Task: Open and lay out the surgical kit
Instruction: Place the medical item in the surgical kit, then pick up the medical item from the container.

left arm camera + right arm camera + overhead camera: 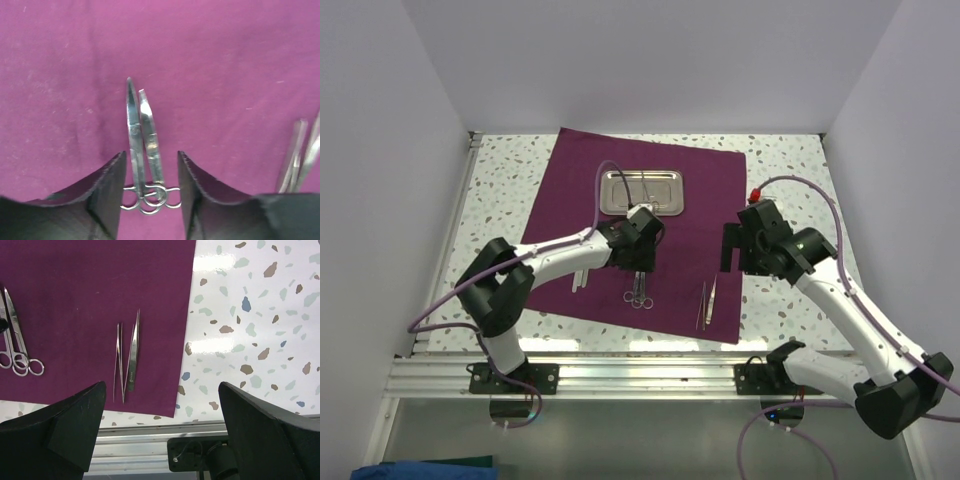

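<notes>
The dark purple cloth lies spread flat on the table. On its far half sits the small steel tray. My left gripper hovers just in front of the tray, open. Between its fingers, touching neither, two scissor-like instruments lie side by side on the cloth; the top view shows these scissors too. A pair of tweezers rests near the cloth's front right corner, and the same tweezers lie ahead of my right gripper. That right gripper is wide open and holds nothing.
More silver instruments lie on the cloth beside the left forearm. The speckled tabletop shows to the right of the cloth. A metal rail runs along the near edge, and white walls close in the sides and back.
</notes>
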